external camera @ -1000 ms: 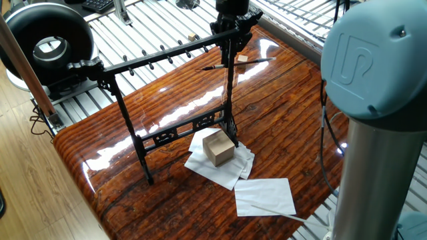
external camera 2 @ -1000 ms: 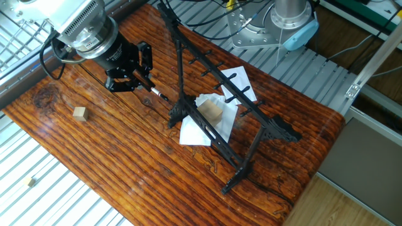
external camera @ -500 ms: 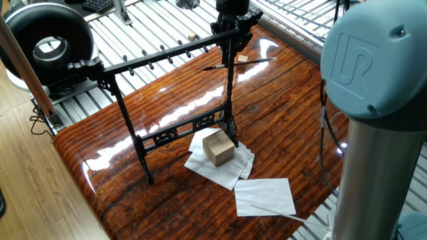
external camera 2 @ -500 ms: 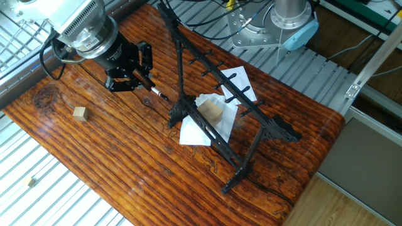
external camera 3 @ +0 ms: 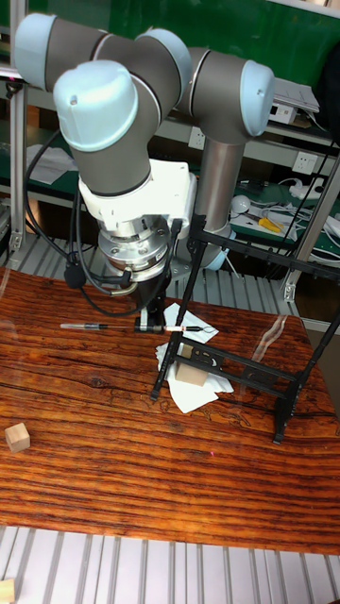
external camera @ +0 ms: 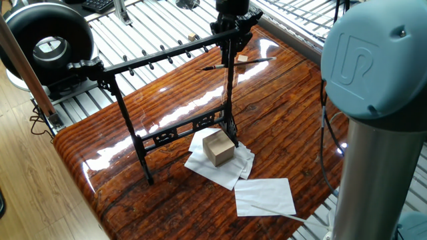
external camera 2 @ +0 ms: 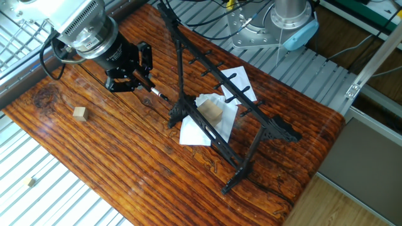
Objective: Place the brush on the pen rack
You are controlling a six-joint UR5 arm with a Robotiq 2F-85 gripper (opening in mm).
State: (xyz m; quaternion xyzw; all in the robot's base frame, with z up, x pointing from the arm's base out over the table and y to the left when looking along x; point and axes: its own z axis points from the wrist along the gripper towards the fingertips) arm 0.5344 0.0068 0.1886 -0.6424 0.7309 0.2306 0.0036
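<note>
The worktop (external camera 2: 125, 169), a glossy red-brown wooden slab, fills the middle of both fixed views, with slatted metal along its long sides and wooden floor beyond one end. Across it stands the pen rack (external camera: 160, 133), its long top bar running from the far corner by the arm toward the near left edge in one fixed view; its two legs sit well inside the worktop edges. On the side facing the other fixed camera there's broad bare wood, with only a small wooden cube (external camera 2: 79, 113) near that edge. A second wooden block (external camera: 218, 147) rests on crumpled white paper (external camera: 220, 167) at the foot of one rack leg, and a flat white sheet (external camera: 265, 197) lies nearer the worktop's edge below the arm's column.

The gripper (external camera 2: 135, 75) hangs low at the rack's arm-side end, just beside the top bar, fingers pointing down. It's pinching the brush (external camera 3: 179, 327), which sticks out level from between the fingers toward the rack leg; the grip looks firm, though the fingertips are dark and hard to separate. The brush is off the table and not on any peg.

Against the frames from half a second and a second back, nothing has moved: arm, brush, rack and blocks all sit exactly alike.
</note>
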